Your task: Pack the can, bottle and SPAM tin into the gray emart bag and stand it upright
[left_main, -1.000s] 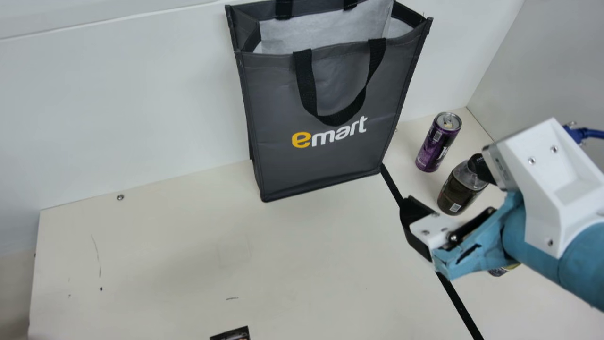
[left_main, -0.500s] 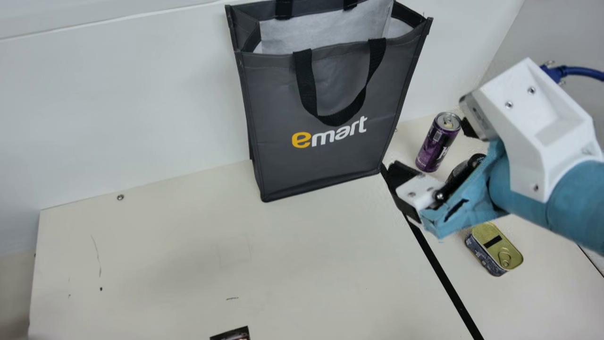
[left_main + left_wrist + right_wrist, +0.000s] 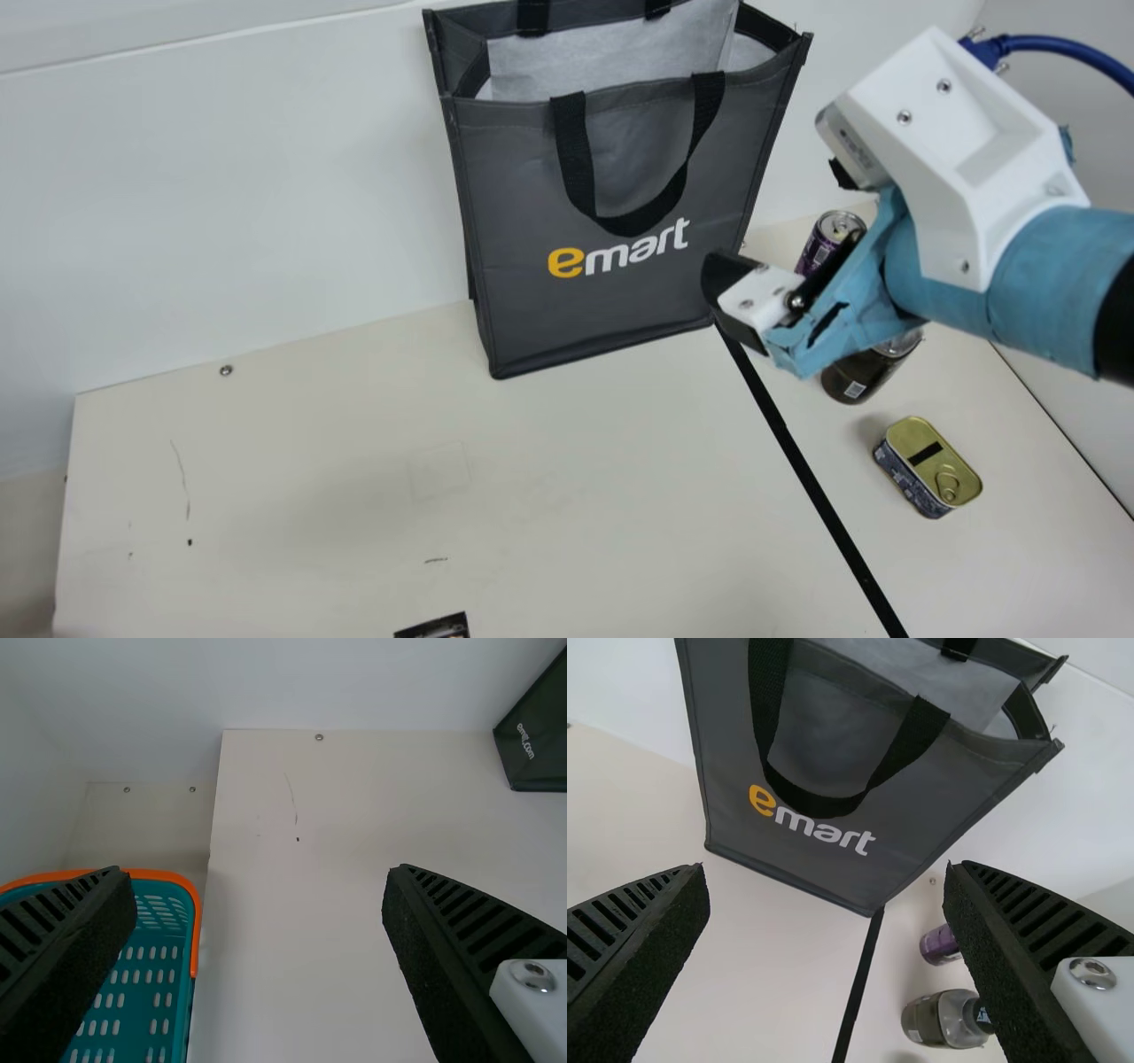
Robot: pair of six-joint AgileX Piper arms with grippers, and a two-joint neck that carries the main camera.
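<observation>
- Before you, a cream tabletop crossed by a black strip meets a white wall.
- On it, a gray fabric emart bag stands upright; to its right, purple cylindrical can, dark plastic bottle, gold-topped SPAM tin.
- Your left hand and right hand: fingers apart.

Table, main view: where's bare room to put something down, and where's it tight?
Biggest: left of the black strip, between the gray emart bag and the dark item at the bottom edge. Smaller: nearer than the SPAM tin. Tight: right of the bag, with can, bottle and right gripper.
</observation>
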